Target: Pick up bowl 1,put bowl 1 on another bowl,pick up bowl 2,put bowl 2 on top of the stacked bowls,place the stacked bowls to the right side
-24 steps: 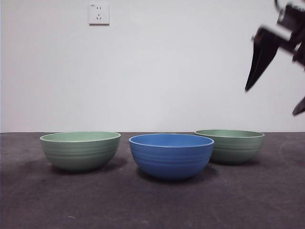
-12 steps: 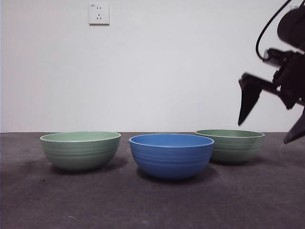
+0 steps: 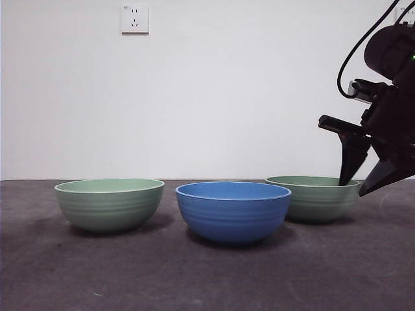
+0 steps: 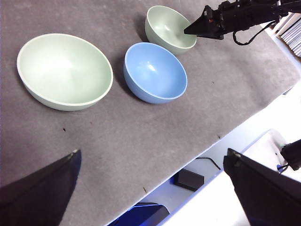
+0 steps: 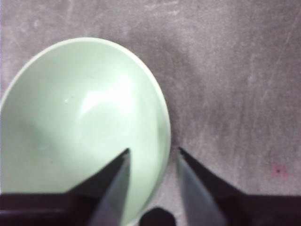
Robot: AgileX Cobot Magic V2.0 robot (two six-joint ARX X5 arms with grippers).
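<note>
While astride bowl 1's (image 5: pixel 84 122) rim, right claw (image 5: pixel 151 162) spread; left claw (image 4: pixel 150 162) spread, aloft.

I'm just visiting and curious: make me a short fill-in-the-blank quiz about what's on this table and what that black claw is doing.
1. The table holds ____ bowls in all.
2. The bowl standing between the two green ones is coloured ____.
3. The right gripper straddles the rim of the darker sage-green bowl, one jaw inside and one ____ it.
4. The right gripper's jaws are ____, not yet closed on the rim.

Missing words: three; blue; outside; open
</note>
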